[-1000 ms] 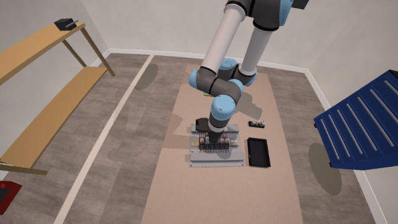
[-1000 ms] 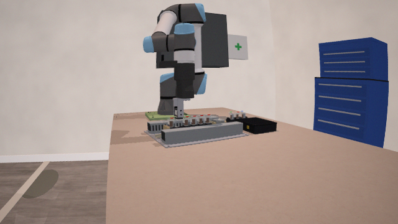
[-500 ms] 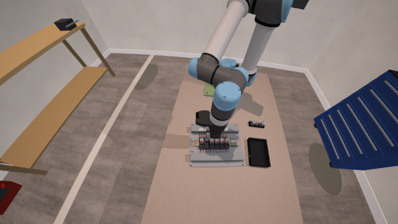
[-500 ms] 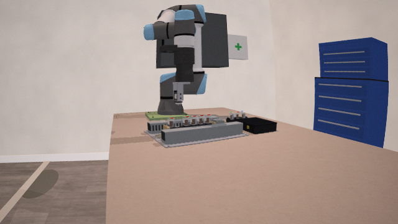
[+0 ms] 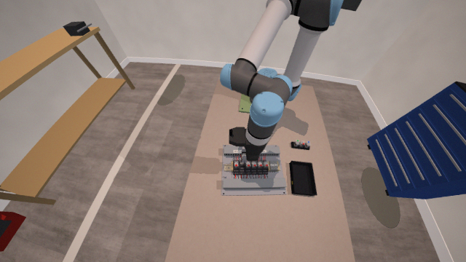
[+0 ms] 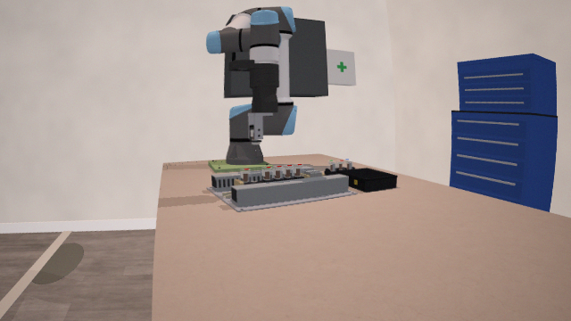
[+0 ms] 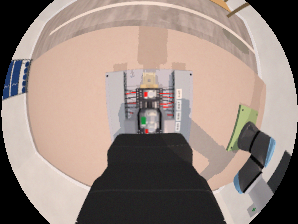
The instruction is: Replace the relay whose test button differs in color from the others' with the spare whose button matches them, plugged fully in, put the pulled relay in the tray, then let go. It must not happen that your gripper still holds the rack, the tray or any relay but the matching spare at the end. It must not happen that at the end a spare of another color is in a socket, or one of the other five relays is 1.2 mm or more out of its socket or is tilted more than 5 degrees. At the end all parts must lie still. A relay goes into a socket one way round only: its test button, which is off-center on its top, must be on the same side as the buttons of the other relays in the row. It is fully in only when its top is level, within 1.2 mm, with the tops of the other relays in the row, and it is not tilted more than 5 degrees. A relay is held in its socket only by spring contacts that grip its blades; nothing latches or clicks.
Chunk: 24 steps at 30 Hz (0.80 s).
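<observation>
The claw (image 6: 255, 134) and whatever it grips are too small to make out in the exterior view. In the top view the forearm (image 5: 259, 138) hides them. The blue cabinet (image 5: 422, 145) is cut off at the frame's right edge.

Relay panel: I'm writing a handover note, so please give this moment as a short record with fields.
claw: shut on the clear relay with a green test button, held well above the row
row: clear relays with red buttons seated in the grey panel
tray: black rectangular tray beside the panel, nothing visible inside
spares: small black holder with three spare relays, beyond the tray, untouched
stage: odd relay out, not yet in the tray
</observation>
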{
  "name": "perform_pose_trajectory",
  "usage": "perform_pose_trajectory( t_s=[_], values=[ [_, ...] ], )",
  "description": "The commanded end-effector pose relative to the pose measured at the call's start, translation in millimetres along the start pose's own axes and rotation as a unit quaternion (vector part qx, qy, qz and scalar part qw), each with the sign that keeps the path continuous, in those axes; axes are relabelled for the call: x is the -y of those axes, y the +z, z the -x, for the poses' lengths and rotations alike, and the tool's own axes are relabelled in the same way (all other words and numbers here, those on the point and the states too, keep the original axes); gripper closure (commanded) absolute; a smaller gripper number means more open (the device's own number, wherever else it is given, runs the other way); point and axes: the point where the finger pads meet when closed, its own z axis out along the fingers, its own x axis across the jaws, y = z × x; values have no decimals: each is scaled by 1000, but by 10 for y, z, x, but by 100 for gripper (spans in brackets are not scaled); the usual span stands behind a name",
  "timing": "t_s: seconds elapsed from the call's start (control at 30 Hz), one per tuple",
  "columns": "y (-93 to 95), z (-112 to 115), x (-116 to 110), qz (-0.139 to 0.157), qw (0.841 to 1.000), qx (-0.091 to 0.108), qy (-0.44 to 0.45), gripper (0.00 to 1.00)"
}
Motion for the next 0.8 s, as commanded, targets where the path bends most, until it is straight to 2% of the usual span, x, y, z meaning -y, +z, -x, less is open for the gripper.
perform_pose_trajectory(
  t_s=[0.0,0.27,0.77],
  values=[
    [-13,2,1,0,1000,0,0,100],
    [72,2,1,0,1000,0,0,100],
    [98,3,1,0,1000,0,0,100]
  ],
)
